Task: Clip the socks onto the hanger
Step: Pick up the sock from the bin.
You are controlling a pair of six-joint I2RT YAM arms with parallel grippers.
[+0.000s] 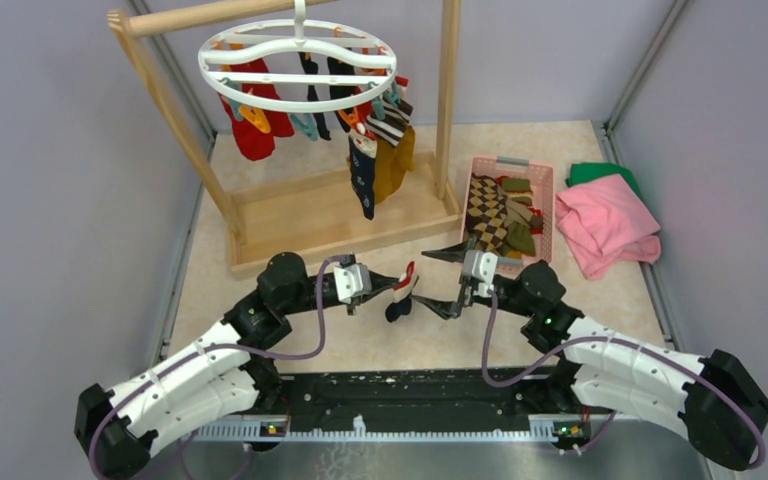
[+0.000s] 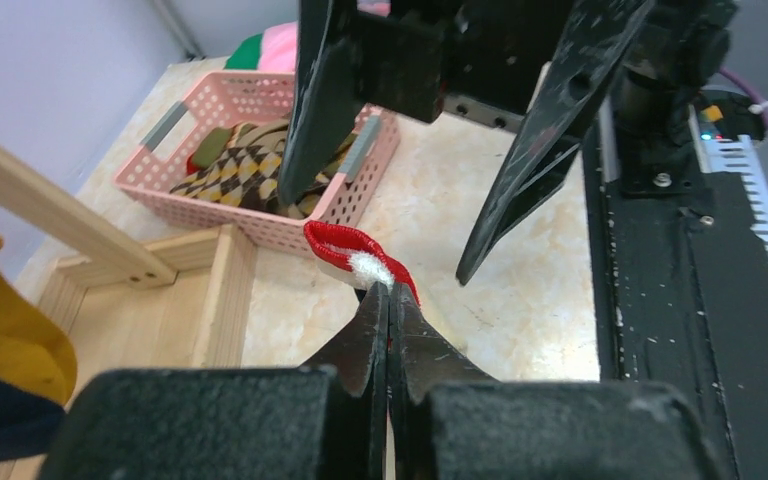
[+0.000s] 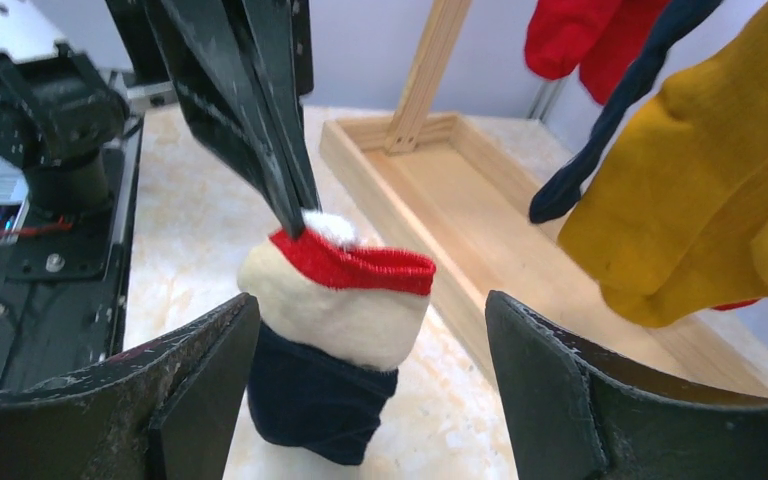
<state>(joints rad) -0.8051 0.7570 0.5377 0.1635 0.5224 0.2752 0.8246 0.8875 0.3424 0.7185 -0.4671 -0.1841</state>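
Left claw (image 2: 388,292) pinches the red-cuffed sock (image 3: 335,330) (navy foot) hanging just ahead of the right claw's (image 3: 370,300) wide-apart jaws.

Sock (image 1: 401,293) between left pincer (image 2: 388,300) and right pincer (image 1: 446,283) — basket (image 1: 512,160) right of rack (image 1: 330,215).

Table (image 1: 620,300): rack (image 1: 310,215), basket (image 1: 548,212), pink cloth (image 1: 605,225), green cloth (image 1: 598,171).
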